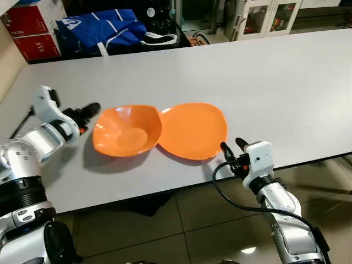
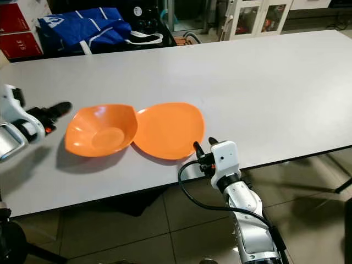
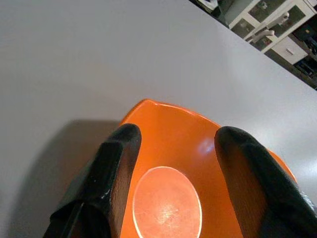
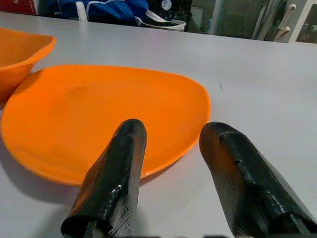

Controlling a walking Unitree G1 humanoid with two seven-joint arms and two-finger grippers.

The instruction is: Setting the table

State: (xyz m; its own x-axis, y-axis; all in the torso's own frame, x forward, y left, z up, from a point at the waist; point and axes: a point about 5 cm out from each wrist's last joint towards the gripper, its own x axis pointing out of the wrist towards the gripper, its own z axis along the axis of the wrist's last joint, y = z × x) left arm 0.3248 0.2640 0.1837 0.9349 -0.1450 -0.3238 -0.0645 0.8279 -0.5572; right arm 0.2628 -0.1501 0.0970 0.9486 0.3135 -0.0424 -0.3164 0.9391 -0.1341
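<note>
- Where the wide grey-white table (image 1: 264, 82) runs toward its near edge, a glossy orange plastic bowl (image 1: 126, 131) with a squarish rim sits upright beside a flat orange plastic plate (image 1: 193, 130) with rounded corners.
- Both dishes lie nearer the table's near-left corner than its far edge; the bowl is on the left, and its right rim meets or slightly overlaps the plate's left rim.
- Seen in the left wrist view, the bowl (image 3: 171, 198) has a pale round base inside, and its shadow falls on the table on the side away from the plate.
- At the bowl's left side, the left gripper (image 1: 91, 110) reaches in low over the table, its black fingers (image 3: 116, 163) spread apart with nothing between them, their tips just short of the bowl's rim.
- At the table's near edge, the right gripper (image 1: 234, 147) points at the plate's near-right rim, its two black fingers (image 4: 121, 163) parted and holding nothing.
- Whether those fingertips touch the plate (image 4: 99, 119) cannot be told; they sit just beside its edge.
- Beyond the table's far-left corner lie a blue fabric bag (image 1: 99, 30) with white straps and red cardboard boxes (image 1: 33, 33).
- Past the far edge stand white cabinets (image 1: 264, 16) with glass doors.
</note>
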